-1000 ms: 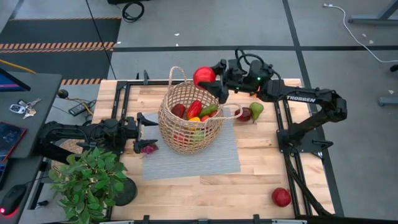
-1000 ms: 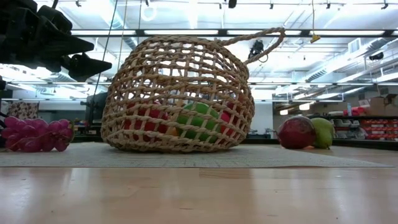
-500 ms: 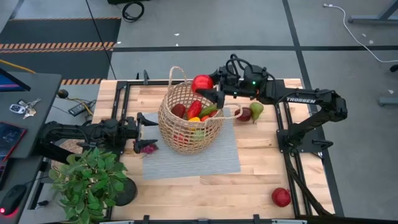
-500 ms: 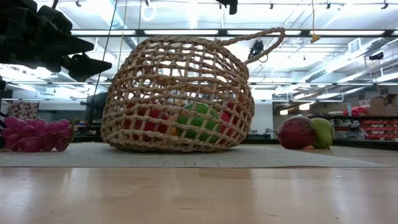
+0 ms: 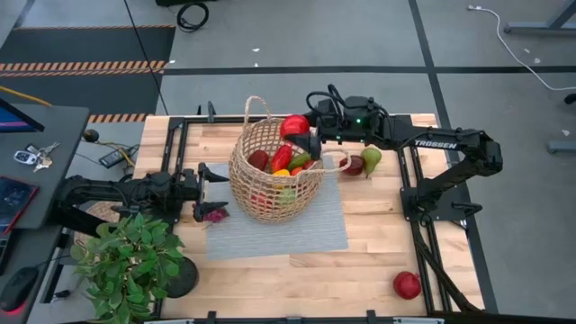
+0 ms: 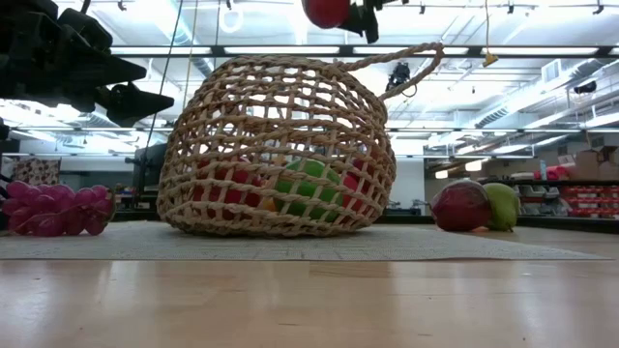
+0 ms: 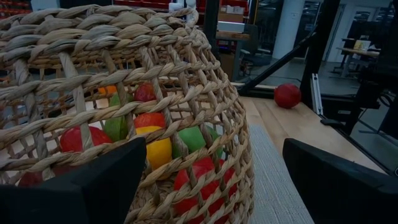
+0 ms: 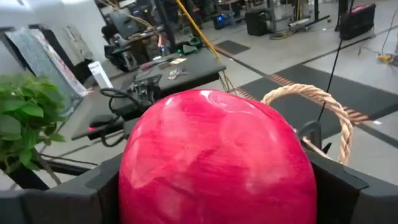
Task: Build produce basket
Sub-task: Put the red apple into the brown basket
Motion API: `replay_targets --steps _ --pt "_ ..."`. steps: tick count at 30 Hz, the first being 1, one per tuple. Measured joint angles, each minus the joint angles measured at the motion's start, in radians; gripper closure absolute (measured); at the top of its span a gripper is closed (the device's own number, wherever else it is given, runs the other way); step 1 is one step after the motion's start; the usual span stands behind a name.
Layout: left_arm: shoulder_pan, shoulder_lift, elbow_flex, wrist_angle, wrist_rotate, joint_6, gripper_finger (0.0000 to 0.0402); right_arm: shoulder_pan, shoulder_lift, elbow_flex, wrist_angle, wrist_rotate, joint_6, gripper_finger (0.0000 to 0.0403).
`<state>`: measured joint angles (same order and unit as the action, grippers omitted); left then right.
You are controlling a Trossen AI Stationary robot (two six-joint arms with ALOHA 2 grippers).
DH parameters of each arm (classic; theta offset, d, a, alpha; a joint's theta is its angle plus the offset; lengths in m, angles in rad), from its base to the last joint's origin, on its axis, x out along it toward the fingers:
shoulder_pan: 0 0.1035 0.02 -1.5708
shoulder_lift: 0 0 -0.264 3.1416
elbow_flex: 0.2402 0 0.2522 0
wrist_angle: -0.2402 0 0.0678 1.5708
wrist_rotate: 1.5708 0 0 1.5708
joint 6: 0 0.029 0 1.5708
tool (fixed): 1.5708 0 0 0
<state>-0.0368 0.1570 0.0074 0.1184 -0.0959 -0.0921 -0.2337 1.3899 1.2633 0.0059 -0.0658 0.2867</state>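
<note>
The right gripper [image 5: 304,137] is closed around a red apple [image 5: 293,125] and holds it in the air, over the far rim of the basket [image 5: 270,184]. In the right wrist view the red apple [image 8: 217,162] sits between the 2 dark fingers [image 8: 339,186], with 1 loop handle [image 8: 317,109] of the basket just beyond it. In the low view the apple [image 6: 327,10] hangs above the basket [image 6: 280,145].

Directly under this gripper, inside the basket, lie the produce [image 5: 283,162]: red, yellow and green pieces. Beside the gripper, toward its arm, a dark-red piece [image 5: 355,166] and a green pear [image 5: 371,158] rest touching on the table [image 5: 378,234]. Another red apple [image 5: 407,285] lies well apart from it, near the table's front edge.

The left gripper [image 5: 209,184] waits with its fingers spread wide, empty, just beside the basket's wall. Purple grapes [image 5: 213,214] lie close to it on the grey mat [image 5: 279,229].
</note>
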Motion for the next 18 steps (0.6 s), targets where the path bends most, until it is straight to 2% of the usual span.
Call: replay_targets --steps 10,15,18 --pt "0.0 0.0 0.0 0.0 0.0 0.0 0.0015 0.02 0.0 0.0 -0.026 0.045 -0.058 0.0063" --pt "0.0 0.0 0.0 0.0 0.0 0.0 0.0015 0.092 0.0 0.004 -0.072 0.215 -0.115 0.0063" --pt "0.0 0.0 0.0 0.0 0.0 -0.001 0.0015 0.144 0.001 0.055 -0.162 0.304 -0.135 0.0064"
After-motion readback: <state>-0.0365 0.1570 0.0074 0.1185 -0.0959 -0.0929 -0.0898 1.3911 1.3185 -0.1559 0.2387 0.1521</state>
